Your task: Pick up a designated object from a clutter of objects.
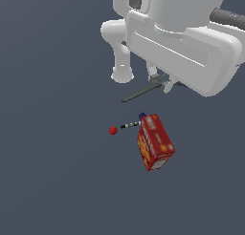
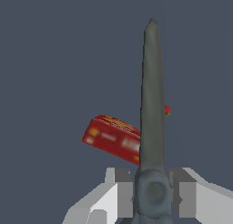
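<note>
The scissors (image 2: 152,95) are clamped between the claw's (image 2: 154,191) fingers (image 2: 124,193) at the pivot, with the long dark-grey blades projecting straight out beyond the fingertips. The handles are hidden. In the exterior view the scissors (image 1: 143,91) hang clear of the floor beneath the white arm. Below the claw (image 1: 160,81), and well apart from it, lies the remaining clutter: the red box (image 1: 155,142), the black-and-white marker (image 1: 129,125) beside it, the strawberry (image 1: 113,130) and a purple bit (image 1: 142,115).
</note>
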`<state>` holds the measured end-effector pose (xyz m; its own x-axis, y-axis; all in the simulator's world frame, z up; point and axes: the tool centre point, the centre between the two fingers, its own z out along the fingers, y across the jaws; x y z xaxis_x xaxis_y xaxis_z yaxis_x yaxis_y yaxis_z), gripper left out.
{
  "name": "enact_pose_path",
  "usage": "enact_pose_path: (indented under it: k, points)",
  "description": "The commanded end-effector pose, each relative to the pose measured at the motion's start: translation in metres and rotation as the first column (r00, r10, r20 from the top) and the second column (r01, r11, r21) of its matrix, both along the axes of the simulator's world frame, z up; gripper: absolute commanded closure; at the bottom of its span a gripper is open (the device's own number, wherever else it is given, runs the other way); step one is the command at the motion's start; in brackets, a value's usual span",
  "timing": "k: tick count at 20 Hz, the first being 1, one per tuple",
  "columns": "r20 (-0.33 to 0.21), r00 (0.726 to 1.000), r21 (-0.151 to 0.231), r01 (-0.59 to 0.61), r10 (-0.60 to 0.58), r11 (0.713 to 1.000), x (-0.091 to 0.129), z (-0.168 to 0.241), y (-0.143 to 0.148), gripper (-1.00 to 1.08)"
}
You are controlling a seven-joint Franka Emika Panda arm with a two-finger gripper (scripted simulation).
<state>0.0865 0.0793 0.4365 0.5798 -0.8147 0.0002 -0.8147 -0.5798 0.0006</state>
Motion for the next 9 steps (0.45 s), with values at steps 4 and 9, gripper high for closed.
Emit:
enact_pose_path:
  k: [4, 9]
  points:
    - [0.0, 1.0, 0.0, 0.0, 0.0, 1.0, 0.0051, 0.0096, 0.0028, 1.08]
    - [0.0, 1.0, 0.0, 0.0, 0.0, 1.0, 0.0065, 0.0119, 0.0035, 1.08]
